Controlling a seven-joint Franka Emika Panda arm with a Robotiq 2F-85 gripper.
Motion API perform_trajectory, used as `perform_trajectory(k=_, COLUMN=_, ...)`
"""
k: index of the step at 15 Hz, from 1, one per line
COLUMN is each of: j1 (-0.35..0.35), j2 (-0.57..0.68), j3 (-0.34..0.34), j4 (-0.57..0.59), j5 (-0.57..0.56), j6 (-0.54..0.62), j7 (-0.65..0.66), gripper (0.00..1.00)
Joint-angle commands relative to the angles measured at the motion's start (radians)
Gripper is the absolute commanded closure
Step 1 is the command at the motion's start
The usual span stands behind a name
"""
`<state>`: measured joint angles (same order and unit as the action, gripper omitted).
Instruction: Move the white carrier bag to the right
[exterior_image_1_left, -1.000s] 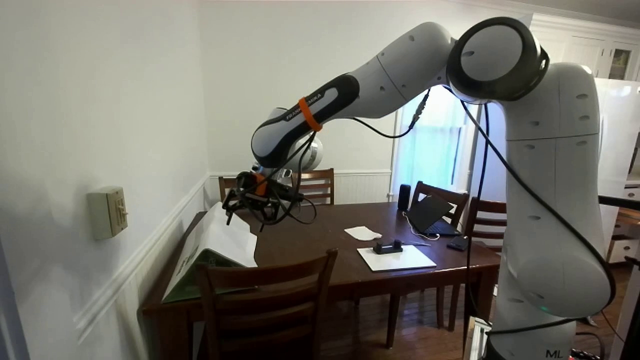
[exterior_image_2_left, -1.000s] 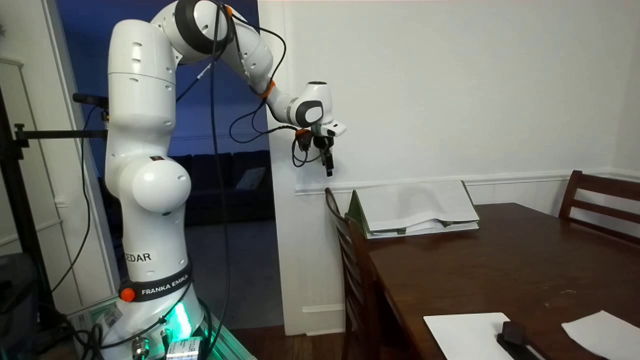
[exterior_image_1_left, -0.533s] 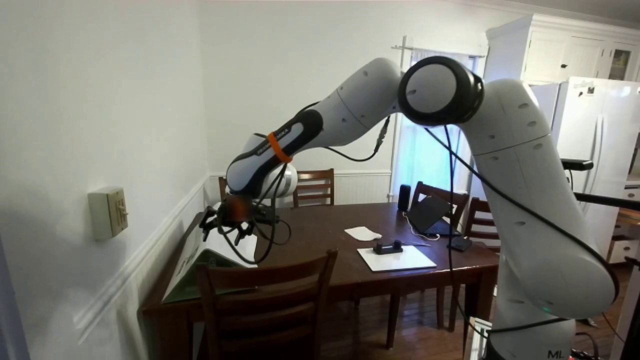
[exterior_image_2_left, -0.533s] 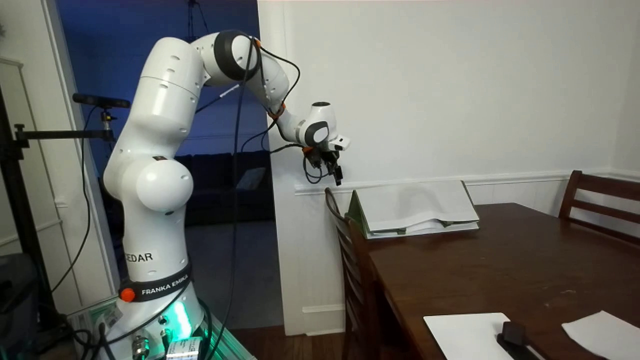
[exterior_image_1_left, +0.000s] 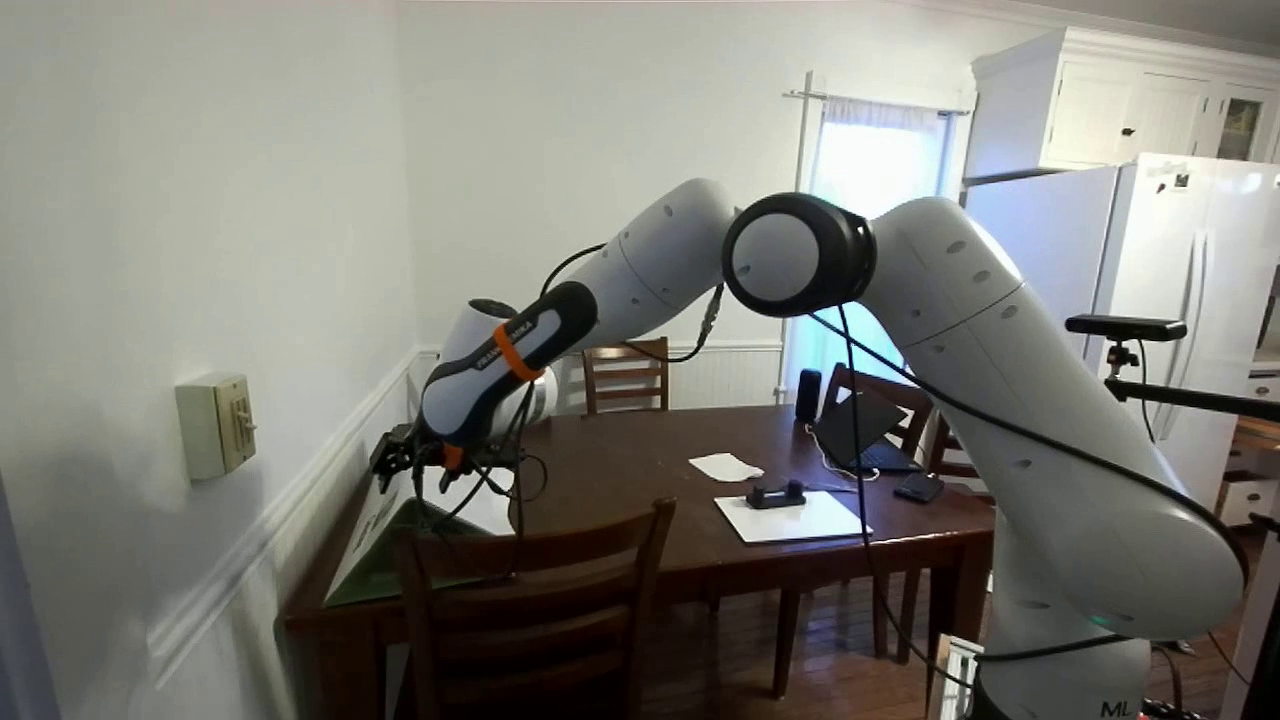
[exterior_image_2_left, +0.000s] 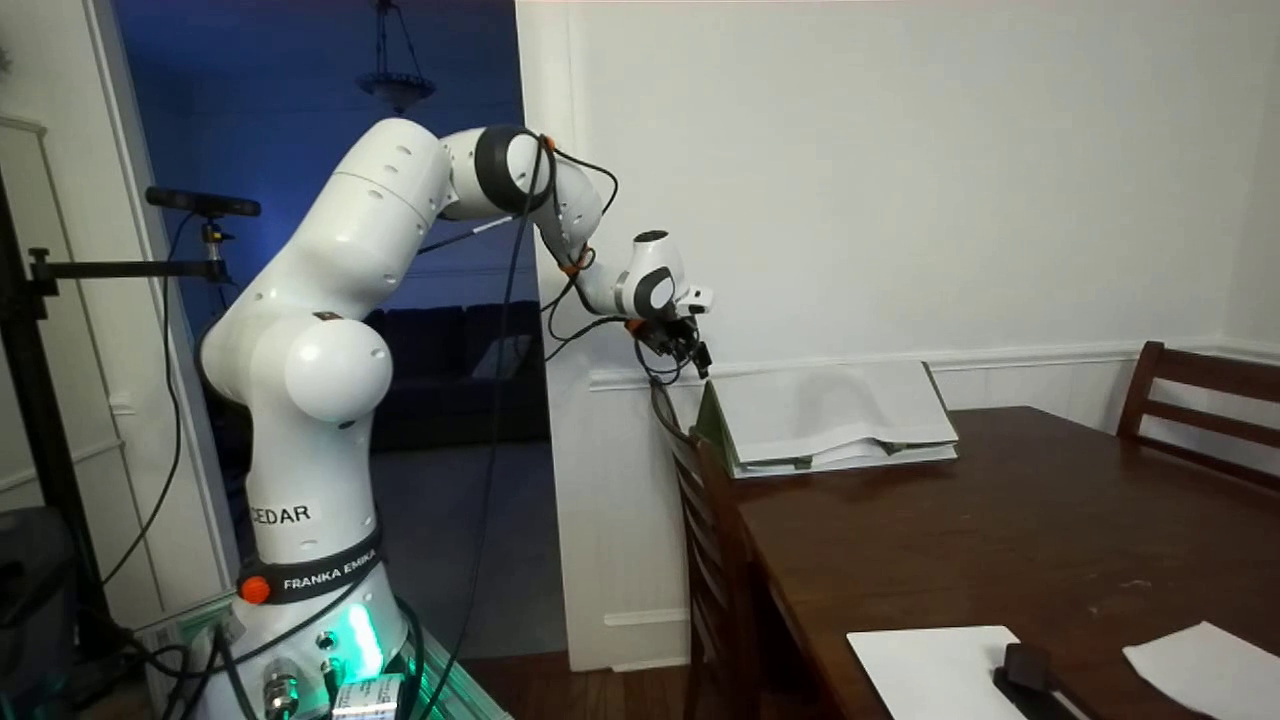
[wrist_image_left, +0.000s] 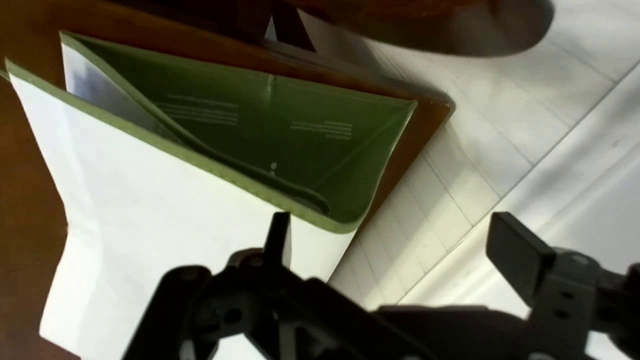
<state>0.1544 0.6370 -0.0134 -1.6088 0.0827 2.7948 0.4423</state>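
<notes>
The white carrier bag (exterior_image_1_left: 492, 512) lies on its side at the wall end of the dark table. Its green-lined open mouth (wrist_image_left: 260, 115) faces the table's edge by a chair. It also shows in an exterior view (exterior_image_2_left: 840, 410). My gripper (exterior_image_1_left: 416, 487) hovers just above the bag's mouth end, close to the wall, and also shows in an exterior view (exterior_image_2_left: 704, 372). In the wrist view the gripper (wrist_image_left: 390, 216) is open and empty. One finger is over the bag's white side near the green rim; the other is over the wall side, beyond the bag.
A wooden chair (exterior_image_1_left: 540, 585) stands at the table edge beside the bag's mouth; its back rises near my gripper. The wall (exterior_image_2_left: 900, 200) runs close behind the bag. A white board (exterior_image_1_left: 830, 515), a paper sheet (exterior_image_1_left: 725, 466) and a laptop (exterior_image_1_left: 860, 435) lie farther along the table (exterior_image_2_left: 1000, 530).
The arm has reached forward and down, bringing my gripper from above toward the bag's mouth end and nearer the wall. The gripper has tilted. The bag has not moved.
</notes>
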Motion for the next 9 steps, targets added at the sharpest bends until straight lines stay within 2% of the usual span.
perform_trajectory(k=1, j1=0.063, j2=0.117, j3=-0.103, j4=0.15, j5=-0.047, j6=0.045, j7=0.034, gripper=0.0)
perform_trajectory(k=8, j1=0.104, j2=0.24, j3=-0.179, j4=0.258, j5=-0.025, j6=0.089, j7=0.072, gripper=0.0)
perform_trajectory(k=9, j1=0.109, j2=0.253, j3=-0.189, j4=0.268, j5=-0.025, j6=0.09, j7=0.078, gripper=0.13)
